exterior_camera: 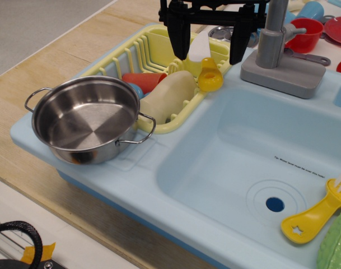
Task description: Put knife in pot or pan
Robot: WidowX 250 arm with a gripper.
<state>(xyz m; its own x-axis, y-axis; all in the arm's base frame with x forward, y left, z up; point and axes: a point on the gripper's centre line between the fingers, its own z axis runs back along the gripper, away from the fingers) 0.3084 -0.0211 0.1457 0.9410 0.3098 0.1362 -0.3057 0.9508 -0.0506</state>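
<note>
Knife is lying propped in the yellow drying rack (far side of the sink), not yet grasped. Fingers are hanging spread apart, straddling its white blade. Pot is sitting empty, near left; grasp, transfer and release are all remaining.

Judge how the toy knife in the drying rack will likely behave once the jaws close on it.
The knife looks like rigid moulded plastic, so it should stay stiff and feel light. Its white blade looks smooth and glossy, so it may slip. It leans tilted against the yellow drying rack, so a nudge could topple it. The gripper straddles it, jaws open.
</note>
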